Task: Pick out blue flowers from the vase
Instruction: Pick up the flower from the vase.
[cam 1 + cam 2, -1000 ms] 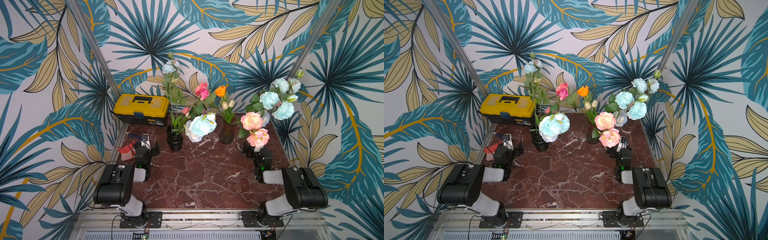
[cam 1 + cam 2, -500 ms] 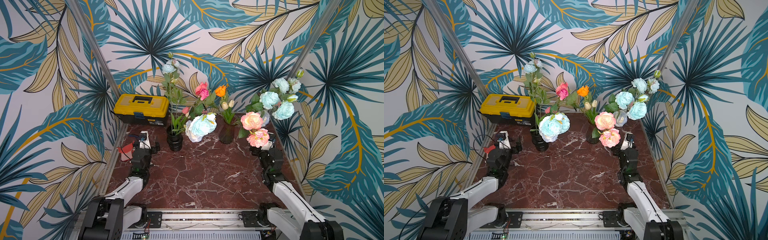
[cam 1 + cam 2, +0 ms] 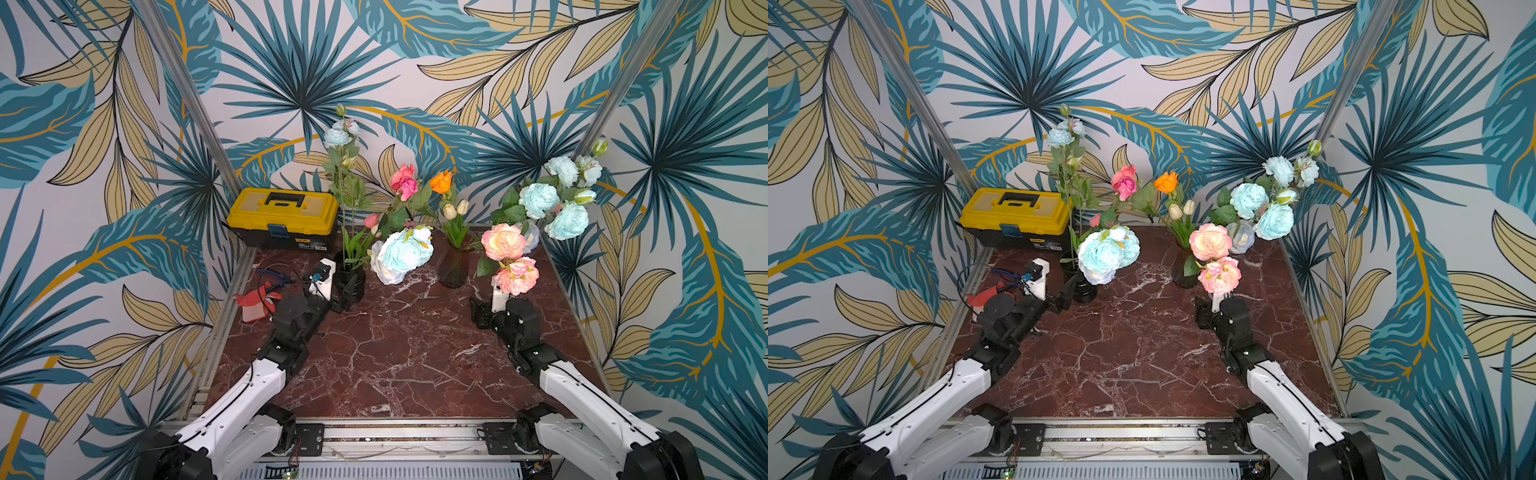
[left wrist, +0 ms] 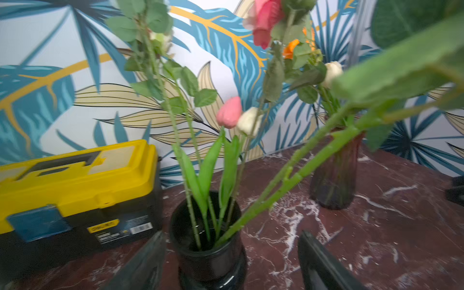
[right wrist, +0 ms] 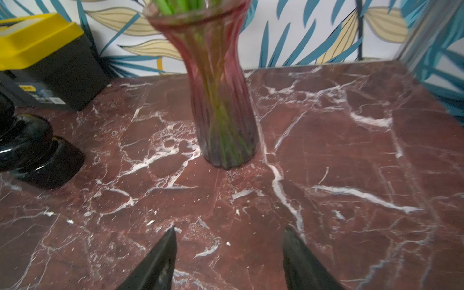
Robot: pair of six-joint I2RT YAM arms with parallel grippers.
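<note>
Nearer arm: left fingers point(image 4: 145, 263) wide apart, empty, black vase point(image 4: 208, 251) just ahead between them. Long stem point(image 4: 293, 177) slanting up-and-away from vase mouth to blue flowers point(image 3: 401, 253). Also apart, empty, farther off: right fingers point(image 5: 155, 263).

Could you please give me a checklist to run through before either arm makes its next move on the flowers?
1. The left gripper is open: ok, its jaws flank the black vase.
2. The left gripper is clear of that vase: cannot tell, the view is blurred.
3. The right gripper is open and empty: ok.
4. The right gripper has reached the ribbed glass vase: not ok, the vase stands ahead, apart.
5. The blue flowers are out: not ok, this cluster leans from the black vase.
</note>
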